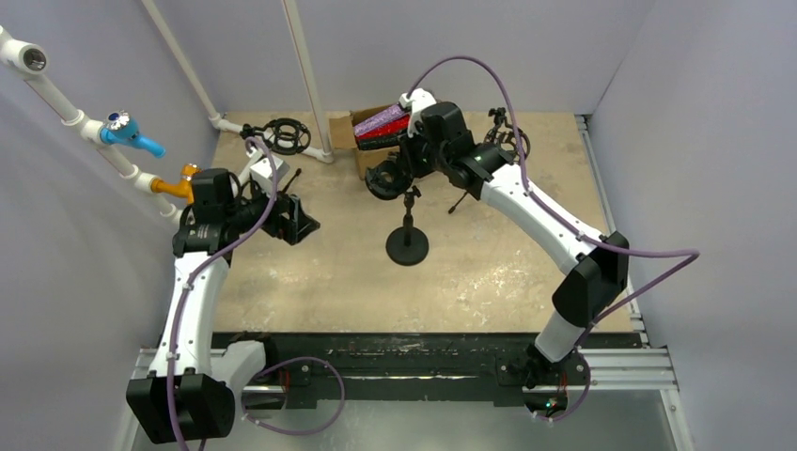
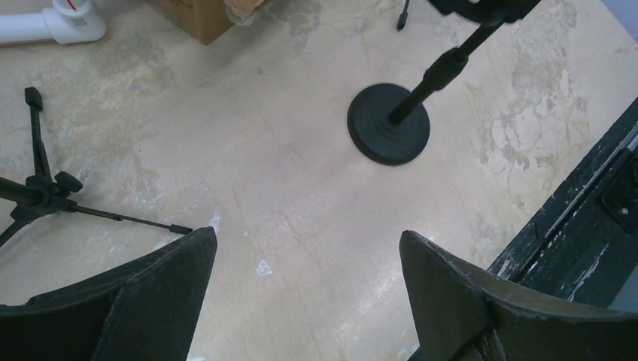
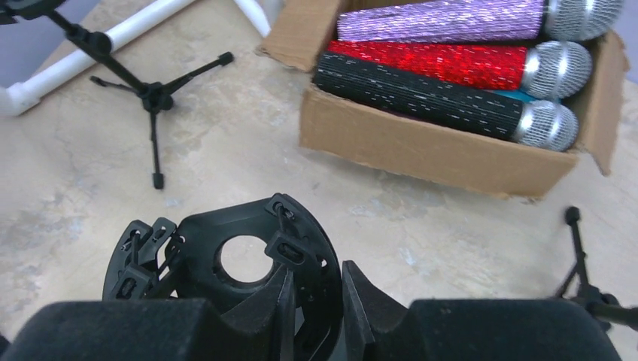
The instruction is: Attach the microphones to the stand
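In the brown cardboard box [image 3: 421, 150] at the upper right of the right wrist view lie three glittery microphones. The purple microphone [image 3: 440, 19] is pale lilac. The red microphone [image 3: 425, 62] is a bright red. The black microphone [image 3: 414, 94] is flecked with silver. All three have silver mesh heads.

The worktop [image 3: 226, 135] is beige, mottled with grey and pale patches. The mount ring [image 3: 248, 241], the tripod [image 3: 154, 94] and the round-based stand [image 1: 407, 246] are plain black.

At the upper left of the top view, a white pipe [image 1: 66, 113] carries a blue valve [image 1: 127, 132] and an orange valve [image 1: 174, 185]. The left arm [image 1: 193, 301] and right arm [image 1: 536, 202] are white with black joints, and the cable [image 1: 658, 254] is purple.
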